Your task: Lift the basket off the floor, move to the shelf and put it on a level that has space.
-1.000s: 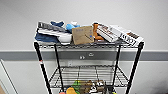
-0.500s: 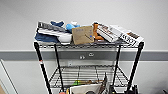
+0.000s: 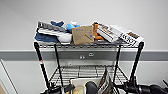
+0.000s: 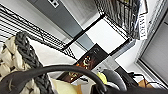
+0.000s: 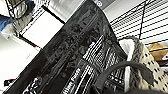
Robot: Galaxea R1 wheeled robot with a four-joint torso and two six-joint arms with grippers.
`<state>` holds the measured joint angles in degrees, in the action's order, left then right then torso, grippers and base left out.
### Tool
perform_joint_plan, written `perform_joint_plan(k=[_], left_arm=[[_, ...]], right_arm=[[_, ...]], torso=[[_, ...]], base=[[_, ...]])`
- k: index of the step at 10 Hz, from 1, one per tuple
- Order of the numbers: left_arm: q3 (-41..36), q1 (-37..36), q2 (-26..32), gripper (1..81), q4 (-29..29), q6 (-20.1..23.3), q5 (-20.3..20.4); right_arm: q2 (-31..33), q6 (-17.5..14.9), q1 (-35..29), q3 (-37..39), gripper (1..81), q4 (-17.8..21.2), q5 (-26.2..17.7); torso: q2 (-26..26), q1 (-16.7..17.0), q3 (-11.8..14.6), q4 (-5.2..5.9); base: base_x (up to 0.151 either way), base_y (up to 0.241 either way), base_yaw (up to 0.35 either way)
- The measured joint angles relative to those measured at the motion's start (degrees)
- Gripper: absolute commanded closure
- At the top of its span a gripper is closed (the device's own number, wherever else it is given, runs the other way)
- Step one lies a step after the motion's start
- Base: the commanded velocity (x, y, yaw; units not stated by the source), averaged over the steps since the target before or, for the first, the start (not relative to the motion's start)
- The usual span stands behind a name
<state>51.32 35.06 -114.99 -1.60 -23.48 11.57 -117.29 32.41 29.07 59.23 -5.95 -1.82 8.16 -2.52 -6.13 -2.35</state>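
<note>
While the shelf (image 3: 87, 45) is faced squarely in the head view, its topmost tier is seen crowded with flat boxes, a brown cardboard box (image 3: 82, 34), a white bowl (image 3: 64, 38) and blue cloth (image 3: 45, 38). Below it, the level (image 3: 85, 71) is seen as a black wire grid, bare across its back part. At the lower edge of that view, the pale rim of the basket (image 3: 78, 81) is seen just in front of this tier, with a dark printed food bag standing tilted in it. The basket is held just before the grid.

In the left wrist view, the basket's braided dark-and-cream edge (image 4: 27, 53) is shown close up, with the wire tier behind it and the food bag leaning beyond. In the right wrist view, the food bag's black surface (image 5: 75, 55) is shown large, beside the dotted weave of the basket's side (image 5: 147, 60). A dark curved bar is seen across both wrist views. Both tools are almost together.
</note>
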Motion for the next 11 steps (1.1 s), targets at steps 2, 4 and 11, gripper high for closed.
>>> perform_joint_plan(k=[2,4,11], left_arm=[[-0.59,-4.00,-0.06,81.1,2.52,-0.39,-1.51],[-0.67,-7.61,-0.38,81.1,4.68,-0.44,-2.97],[-0.66,-13.90,-1.07,81.1,8.48,-0.30,-5.77]], right_arm=[[0.12,1.99,-3.64,-0.22,81.1,0.00,-1.54],[0.15,3.88,-6.47,-0.44,81.1,0.00,-3.13],[-0.77,5.10,-13.03,0.61,81.1,1.32,-6.12]], torso=[[0.00,0.00,-0.02,0.00],[0.00,0.00,-0.02,0.00],[-0.02,0.00,-0.02,0.00]], base=[[0.000,0.000,0.000],[0.000,0.000,0.000],[0.000,0.000,0.000]])
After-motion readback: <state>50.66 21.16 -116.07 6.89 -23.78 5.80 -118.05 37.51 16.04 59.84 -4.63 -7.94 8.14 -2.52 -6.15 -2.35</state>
